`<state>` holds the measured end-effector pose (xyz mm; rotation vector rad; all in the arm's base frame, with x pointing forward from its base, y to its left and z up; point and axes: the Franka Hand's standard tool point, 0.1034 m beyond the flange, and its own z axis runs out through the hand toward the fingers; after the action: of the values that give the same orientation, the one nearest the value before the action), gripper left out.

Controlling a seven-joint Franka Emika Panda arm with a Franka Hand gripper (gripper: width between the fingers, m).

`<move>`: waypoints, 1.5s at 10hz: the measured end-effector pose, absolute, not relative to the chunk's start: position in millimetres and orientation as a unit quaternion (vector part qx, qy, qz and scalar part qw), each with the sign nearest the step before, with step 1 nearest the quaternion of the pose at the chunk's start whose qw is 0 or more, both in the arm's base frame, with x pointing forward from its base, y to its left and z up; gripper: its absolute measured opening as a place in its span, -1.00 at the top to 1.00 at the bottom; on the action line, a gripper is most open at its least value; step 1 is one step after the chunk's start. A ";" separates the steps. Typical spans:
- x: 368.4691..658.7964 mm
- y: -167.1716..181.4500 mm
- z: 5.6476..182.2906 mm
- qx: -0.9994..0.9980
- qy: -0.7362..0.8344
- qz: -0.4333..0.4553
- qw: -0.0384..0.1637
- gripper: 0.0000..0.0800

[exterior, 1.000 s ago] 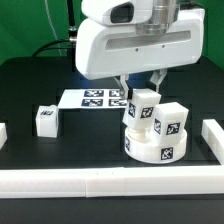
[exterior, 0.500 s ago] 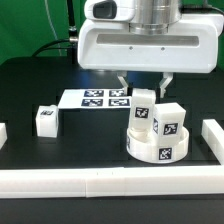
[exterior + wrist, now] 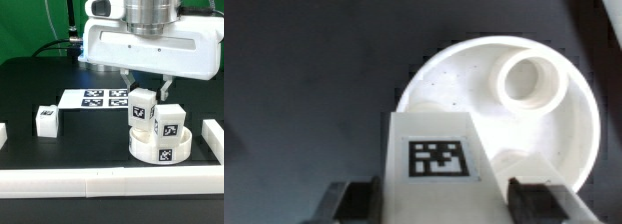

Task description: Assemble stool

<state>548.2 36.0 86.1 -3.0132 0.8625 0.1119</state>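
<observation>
1. The gripper (image 3: pixel 146 88) (image 3: pixel 445 203) is clamping narrowly on the held leg (image 3: pixel 143 106) (image 3: pixel 441 150), with 1 finger (image 3: pixel 351 203) pressing on each side face.
2. The held leg is standing in a socket at the far part of the seat (image 3: pixel 145 150) (image 3: pixel 464 92), being screwed in.
3. The second leg (image 3: pixel 170 122) is standing upright on the seat, just beside the held leg on the exterior view's right.
4. Both legs and the seat's side wall are carrying square black-and-white tags. These are showing blocky patterns only, with no letters I can read.
5. The wrist view is showing a round socket (image 3: pixel 537 80) in the seat's top face, which the exterior view is hiding.
6. Only the exterior view is showing the third leg (image 3: pixel 45 120), sitting on the black table (image 3: pixel 85 145) at the exterior view's left, well apart from the seat. The marker board (image 3: pixel 98 98) is lying farther back, and white border rails (image 3: pixel 100 182) are edging the table.
</observation>
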 end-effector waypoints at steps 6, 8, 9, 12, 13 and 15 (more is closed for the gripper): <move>547.7 45.1 85.3 -0.844 0.534 0.036 0.027 0.16; 549.4 48.1 85.2 -0.795 0.604 0.036 0.042 0.16; 550.5 51.9 85.2 -0.758 0.650 0.033 0.050 0.16; 552.7 65.7 85.1 -0.680 0.731 0.021 0.064 0.16; 552.7 70.4 85.2 -0.651 0.756 0.025 0.066 0.16; 552.7 75.6 85.5 -0.614 0.785 0.033 0.072 0.16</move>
<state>552.7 75.6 85.5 -1.8462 2.3600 0.0986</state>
